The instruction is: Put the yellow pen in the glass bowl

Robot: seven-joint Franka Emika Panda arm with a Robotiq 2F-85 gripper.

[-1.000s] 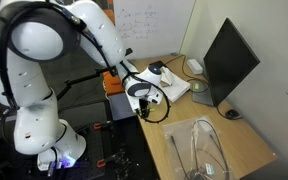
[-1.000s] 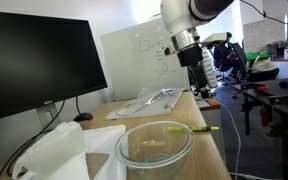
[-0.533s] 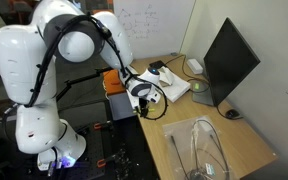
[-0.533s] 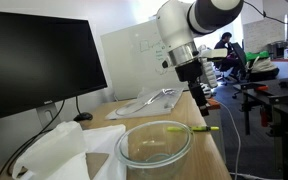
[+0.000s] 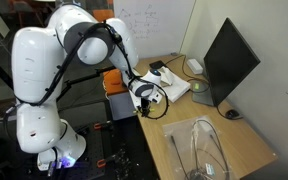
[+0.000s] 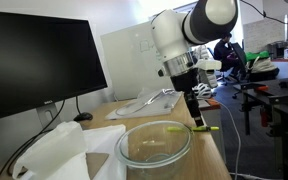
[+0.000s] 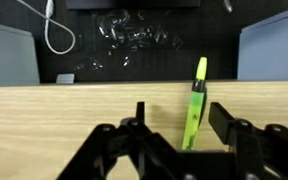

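Now we're at pickup: the yellow pen [image 7: 195, 100] lies beside the glass bowl [image 6: 152, 158], our hand [image 7: 179, 130] hovering above it, spread apart. Next we should lower and close.

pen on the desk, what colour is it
The pen is yellow-green, brighter yellow at one end; clearest in the wrist view.

Arm [image 5: 39, 75], left of frame: glossy white rounded shells, dark joint bands. Black cable [image 5: 52, 52] looped along upper links. Blue-violet glow at base, lower left. End effector [image 6: 195, 113]: black, with slim matte fingers [image 7: 227, 128].
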